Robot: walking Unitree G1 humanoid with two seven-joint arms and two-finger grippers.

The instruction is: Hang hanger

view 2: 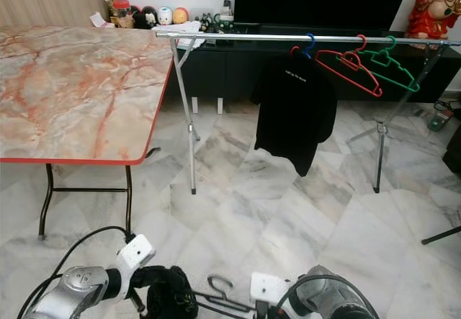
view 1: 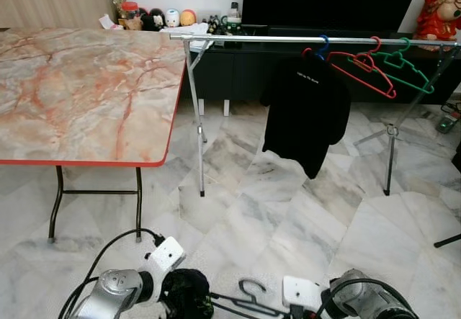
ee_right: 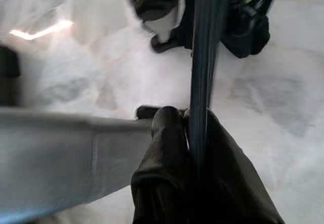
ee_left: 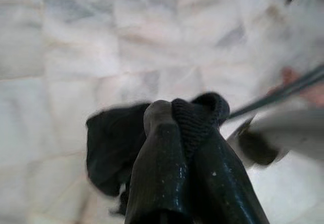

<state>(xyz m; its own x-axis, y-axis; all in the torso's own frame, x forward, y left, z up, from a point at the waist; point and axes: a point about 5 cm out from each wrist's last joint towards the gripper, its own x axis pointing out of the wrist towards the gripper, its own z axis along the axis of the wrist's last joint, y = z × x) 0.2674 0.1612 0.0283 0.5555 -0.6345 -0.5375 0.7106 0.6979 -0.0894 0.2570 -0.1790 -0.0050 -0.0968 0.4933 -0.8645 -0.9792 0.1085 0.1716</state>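
At the bottom of the left eye view both arms are low, in front of the robot. The right end effector (ee_right: 190, 133) is closed on the thin dark bar of a hanger (view 1: 253, 299), so the bar runs up between its two fingers. The hook of this hanger shows at the bottom centre of the frame, above the marble floor (view 1: 288, 211). The left end effector (ee_left: 185, 128) is closed on a piece of black cloth (view 1: 189, 294), which hangs beside the hanger. I think the two hold it this way so that the garment stays on the hanger while it is carried.

The metal rail (view 1: 288, 39) crosses the upper right of the frame, well apart from the arms. On it hang a black shirt (view 1: 306, 110) on a blue hanger (view 1: 322, 47), then a red hanger (view 1: 364, 70) and a green hanger (view 1: 403, 63). The rail is bare to the left of the shirt, so this seems a good place for the hook. The surface (view 1: 79, 88) with a red edge fills the upper left.

The hanging is not yet done; the robot must come closer and lift the hook.
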